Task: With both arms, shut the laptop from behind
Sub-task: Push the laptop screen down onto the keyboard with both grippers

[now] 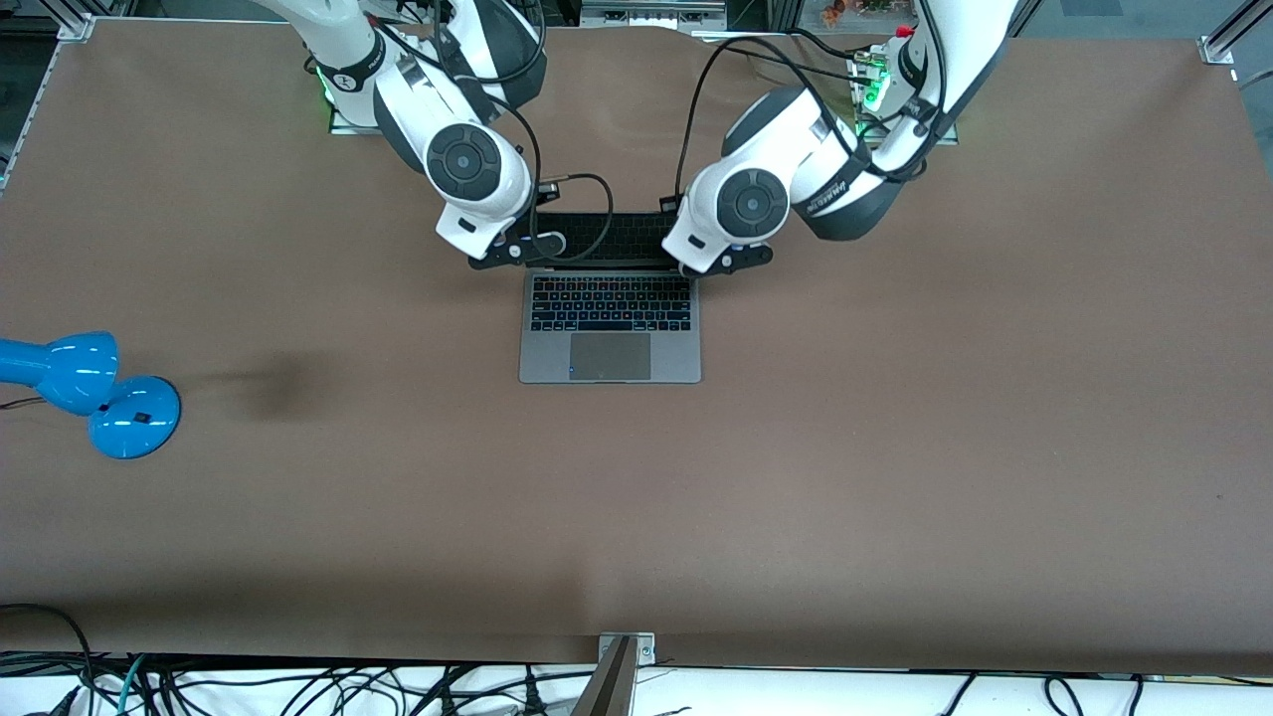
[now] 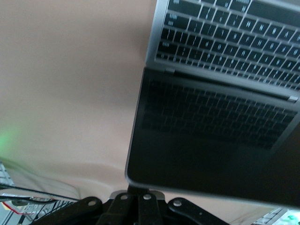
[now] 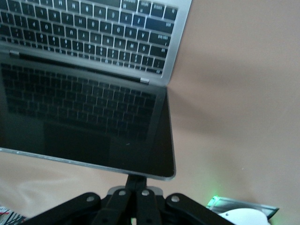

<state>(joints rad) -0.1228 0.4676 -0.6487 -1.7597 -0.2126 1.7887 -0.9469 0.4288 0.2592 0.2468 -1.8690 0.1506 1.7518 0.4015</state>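
The space-grey laptop [image 1: 609,328] stands open in the middle of the table, its dark screen [image 1: 609,239] tilted toward the front camera. My right gripper [image 1: 509,253] is at the lid's top corner toward the right arm's end, and my left gripper [image 1: 724,261] is at the other top corner. In the left wrist view the laptop's screen [image 2: 211,140] reflects the keys, and my left gripper [image 2: 139,188] has its fingers shut together against the lid's top edge. In the right wrist view my right gripper [image 3: 139,180] is shut the same way at the lid [image 3: 84,122].
A blue desk lamp [image 1: 90,388] lies on the brown table [image 1: 895,447] toward the right arm's end, nearer the front camera than the laptop. Black cables [image 1: 298,686] run along the table's near edge.
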